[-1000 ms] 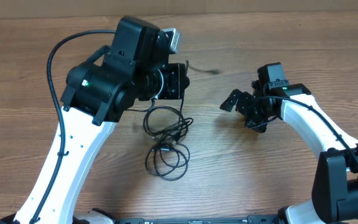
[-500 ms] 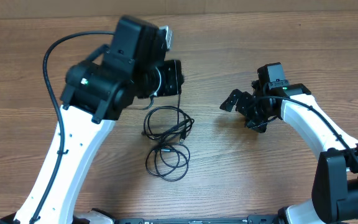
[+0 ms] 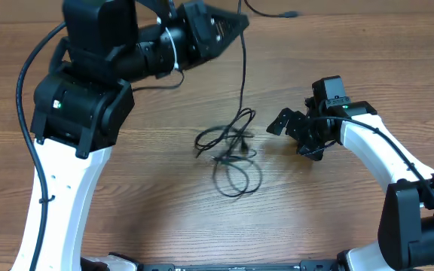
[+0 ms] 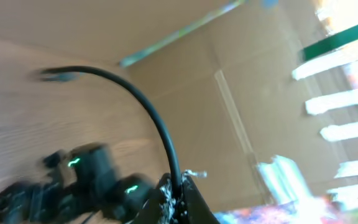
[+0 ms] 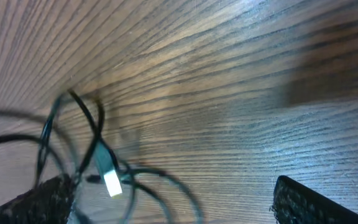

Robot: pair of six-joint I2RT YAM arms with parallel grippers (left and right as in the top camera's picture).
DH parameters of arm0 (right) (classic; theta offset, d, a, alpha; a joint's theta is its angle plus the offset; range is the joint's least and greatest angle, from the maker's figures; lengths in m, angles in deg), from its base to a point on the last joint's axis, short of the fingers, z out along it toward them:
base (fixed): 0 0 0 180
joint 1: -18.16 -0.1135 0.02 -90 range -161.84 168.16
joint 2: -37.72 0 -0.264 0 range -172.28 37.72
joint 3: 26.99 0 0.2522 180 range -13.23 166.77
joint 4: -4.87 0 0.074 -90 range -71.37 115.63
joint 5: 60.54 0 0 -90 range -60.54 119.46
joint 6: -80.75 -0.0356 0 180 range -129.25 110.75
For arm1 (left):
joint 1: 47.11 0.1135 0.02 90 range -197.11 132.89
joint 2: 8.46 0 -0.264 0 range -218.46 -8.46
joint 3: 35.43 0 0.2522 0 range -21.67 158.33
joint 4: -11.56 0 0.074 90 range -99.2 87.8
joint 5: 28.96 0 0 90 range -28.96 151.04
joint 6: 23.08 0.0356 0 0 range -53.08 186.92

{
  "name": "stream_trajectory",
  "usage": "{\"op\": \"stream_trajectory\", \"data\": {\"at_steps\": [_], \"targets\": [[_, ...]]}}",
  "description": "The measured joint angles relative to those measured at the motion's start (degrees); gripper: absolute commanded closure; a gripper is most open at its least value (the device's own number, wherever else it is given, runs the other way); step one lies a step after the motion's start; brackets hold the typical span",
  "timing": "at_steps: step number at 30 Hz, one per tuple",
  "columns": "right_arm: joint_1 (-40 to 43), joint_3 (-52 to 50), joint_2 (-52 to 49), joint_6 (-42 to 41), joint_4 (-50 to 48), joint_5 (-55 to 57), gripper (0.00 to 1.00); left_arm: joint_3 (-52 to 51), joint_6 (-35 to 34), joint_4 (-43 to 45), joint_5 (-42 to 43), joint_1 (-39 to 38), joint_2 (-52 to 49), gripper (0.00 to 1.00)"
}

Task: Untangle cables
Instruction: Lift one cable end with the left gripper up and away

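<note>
The left gripper [image 3: 238, 22] has gone up high, pinching one of the cables [image 3: 230, 154]. The rest has swung right above the table [image 3: 368, 60], near the right gripper [image 3: 291, 134], spread wide. That one seems to be lifting the tangle along with it

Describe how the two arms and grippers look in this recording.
Both arms have white links with bulky black joint housings. The left arm and right arm each show a green light and a thick black cable running alongside. The left gripper and right gripper are black; the right's fingers look rough-textured.
</note>
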Motion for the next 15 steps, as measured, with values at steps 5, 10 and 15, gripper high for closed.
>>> {"op": "stream_trajectory", "data": {"at_steps": [5, 10, 15], "targets": [[0.00, 0.00, 0.00, -0.02, -0.04, -0.04, 0.00, 0.52, -10.43, 13.70, 0.35, 0.00, 0.00, 0.96], [0.00, 0.00, 0.00, 0.00, -0.02, -0.02, 0.00, 0.74, -16.79, 27.30, -1.18, 0.04, 0.00, 0.96], [0.00, 0.00, 0.00, 0.00, -0.04, 0.00, 0.00, 1.20, -17.99, 25.11, -3.37, 0.87, 0.02, 0.96]]}}
